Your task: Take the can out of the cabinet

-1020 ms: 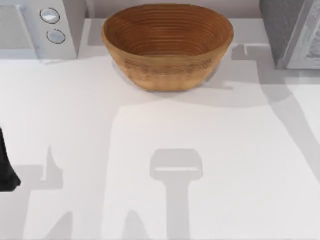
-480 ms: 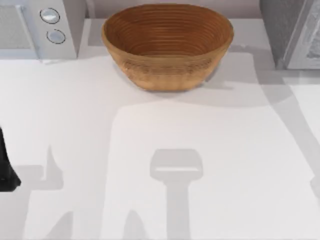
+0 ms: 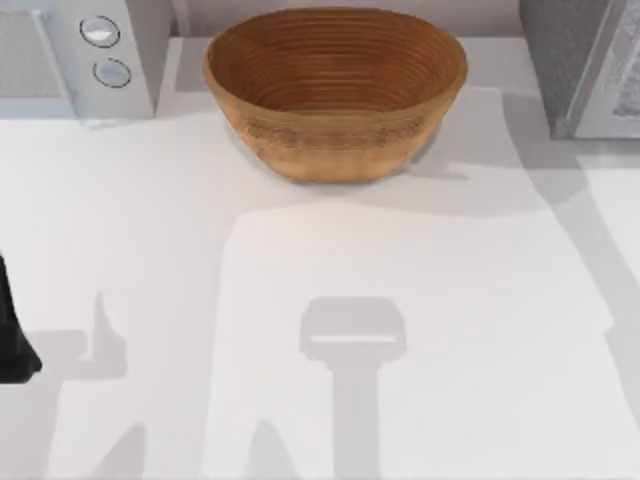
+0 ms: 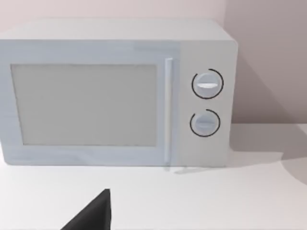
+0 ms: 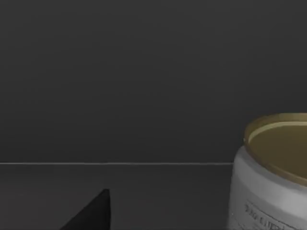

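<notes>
The can (image 5: pixel 274 172) has a pale grey body with a printed label and a gold lid. It stands upright on the dark floor of the cabinet's inside, seen in the right wrist view. A black tip of my right gripper (image 5: pixel 91 214) shows low in that view, apart from the can. From above, the grey cabinet (image 3: pixel 580 60) stands at the table's back right corner. My left arm (image 3: pixel 10 335) is parked at the table's left edge, and a black tip of my left gripper (image 4: pixel 92 213) faces the microwave (image 4: pixel 115 93).
A brown woven basket (image 3: pixel 335 90) stands at the back middle of the white table (image 3: pixel 320 270). The white microwave (image 3: pixel 75 55) with two dials fills the back left corner. A pale wall rises behind the microwave.
The shadows on the table's right side have slid away from the right edge. The left arm, basket and microwave have not moved.
</notes>
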